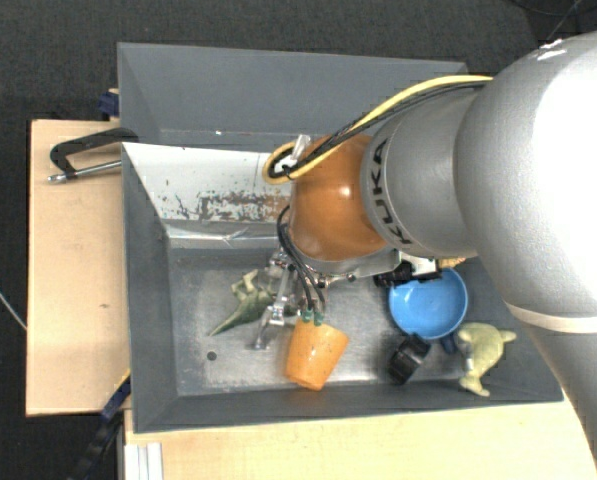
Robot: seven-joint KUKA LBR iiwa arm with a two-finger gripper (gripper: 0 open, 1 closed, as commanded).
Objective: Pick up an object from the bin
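My arm (518, 168) overhangs the bin (148, 298). My gripper (274, 320) is low at the green toy dinosaur (238, 310), mid-floor toward the left wall, with the orange cup (313, 356) just beside. Can't tell whether the gripper is open or gripping.

"KUKA" on the arm (383, 193)

Two toy animals: green animal (244, 306) left, pale animal (483, 353) near right; one orange cup (313, 356); one blue bowl (430, 308); one black piece (406, 360).
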